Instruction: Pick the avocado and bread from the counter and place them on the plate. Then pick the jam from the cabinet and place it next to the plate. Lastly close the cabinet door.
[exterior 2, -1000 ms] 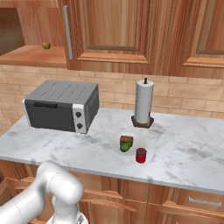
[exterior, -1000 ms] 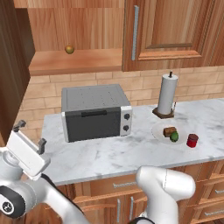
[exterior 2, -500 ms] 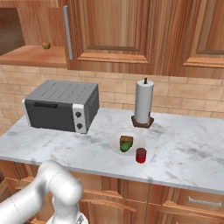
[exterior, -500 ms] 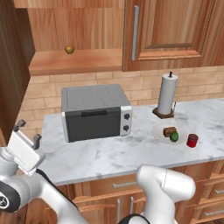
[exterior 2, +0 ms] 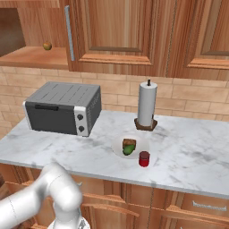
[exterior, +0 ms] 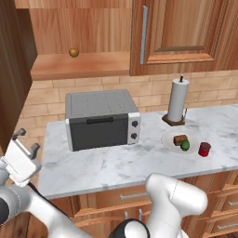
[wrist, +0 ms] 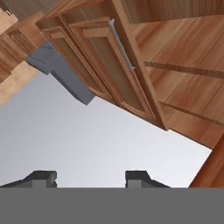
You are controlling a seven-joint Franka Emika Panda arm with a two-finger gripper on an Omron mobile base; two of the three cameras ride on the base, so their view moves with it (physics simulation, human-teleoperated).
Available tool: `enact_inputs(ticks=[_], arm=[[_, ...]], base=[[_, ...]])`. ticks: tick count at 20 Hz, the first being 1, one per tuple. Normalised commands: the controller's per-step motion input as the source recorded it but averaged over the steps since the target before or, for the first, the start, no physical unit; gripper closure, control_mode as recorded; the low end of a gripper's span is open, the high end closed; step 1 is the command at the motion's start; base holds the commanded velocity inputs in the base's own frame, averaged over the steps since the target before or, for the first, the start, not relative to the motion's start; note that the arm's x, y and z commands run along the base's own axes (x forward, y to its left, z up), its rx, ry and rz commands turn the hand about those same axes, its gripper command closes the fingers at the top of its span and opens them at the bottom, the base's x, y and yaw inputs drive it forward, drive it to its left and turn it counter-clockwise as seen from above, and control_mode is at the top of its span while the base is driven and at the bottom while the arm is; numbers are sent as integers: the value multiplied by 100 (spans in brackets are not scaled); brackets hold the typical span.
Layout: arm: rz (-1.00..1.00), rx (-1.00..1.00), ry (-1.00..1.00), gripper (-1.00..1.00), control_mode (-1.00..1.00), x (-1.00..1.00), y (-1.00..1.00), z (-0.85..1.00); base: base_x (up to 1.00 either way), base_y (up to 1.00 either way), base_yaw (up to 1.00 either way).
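Counter [exterior: 116,162]: avocado [exterior: 185,145] & bread [exterior: 180,139] on plate [exterior: 168,139]; hand [wrist: 91,178] open, empty.

marble counter [exterior: 107,165] off to the gripper's [exterior: 19,139] right, toaster oven [exterior: 101,119] sitting nearest it, paper towel holder [exterior: 177,102] further along, then the plate [exterior: 169,138], jam [exterior: 204,149] just beside the plate, farthest out

A grey toaster oven [exterior: 102,119] stands against a tan brick wall [exterior 2: 197,100]. Right of it stands a paper towel roll [exterior: 178,100]; wooden drawers [exterior 2: 188,210] sit below.
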Motion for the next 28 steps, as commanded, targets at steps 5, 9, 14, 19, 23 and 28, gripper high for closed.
enact_inputs(ticks=[5, 9, 14, 19, 23, 28], arm=[[0, 34, 0, -100, -100, 0, -47, 100], [1, 37, 0, -100, -100, 0, -61, 100], [3, 38, 0, -100, -100, 0, -69, 100], [3, 40, 0, -100, -100, 0, -73, 100], [4, 39, 0, -100, -100, 0, -69, 100], [5, 39, 0, -100, -100, -3, -71, 100]], base=[[0, 0, 0], [0, 0, 0], [0, 0, 0], [0, 0, 0], [0, 0, 0], [0, 0, 0]])
